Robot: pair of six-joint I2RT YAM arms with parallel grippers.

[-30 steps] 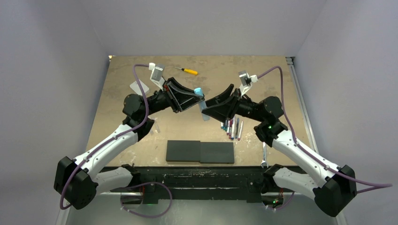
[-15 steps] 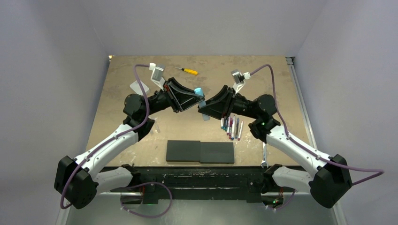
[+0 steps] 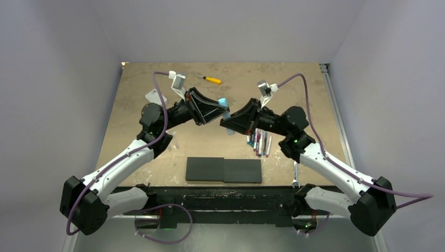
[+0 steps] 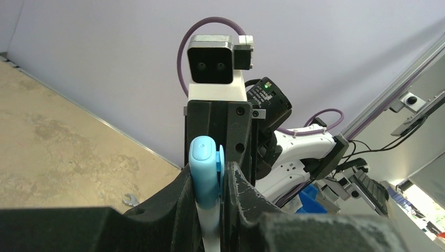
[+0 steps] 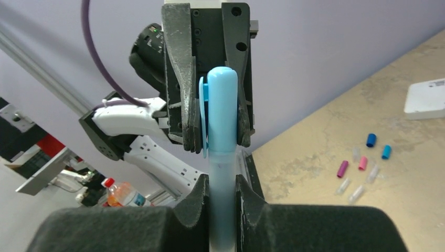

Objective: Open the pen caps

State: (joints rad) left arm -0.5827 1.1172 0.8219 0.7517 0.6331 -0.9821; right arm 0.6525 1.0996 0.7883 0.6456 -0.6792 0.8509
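right wrist — cap (image 5: 222,102) in left pincer (image 5: 218,143), barrel (image 5: 221,167) in right pincer (image 5: 220,185)

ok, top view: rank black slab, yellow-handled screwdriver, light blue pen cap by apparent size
1. black slab
2. yellow-handled screwdriver
3. light blue pen cap, partly hidden and held off the table, nearer the camera, yet clearly smallest

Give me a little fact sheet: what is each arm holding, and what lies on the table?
Left gripper: shut on the light-blue cap
Right gripper: shut on the pen barrel below it
Cap: not yet off
On the table: row of pens, loose caps, yellow-handled screwdriver
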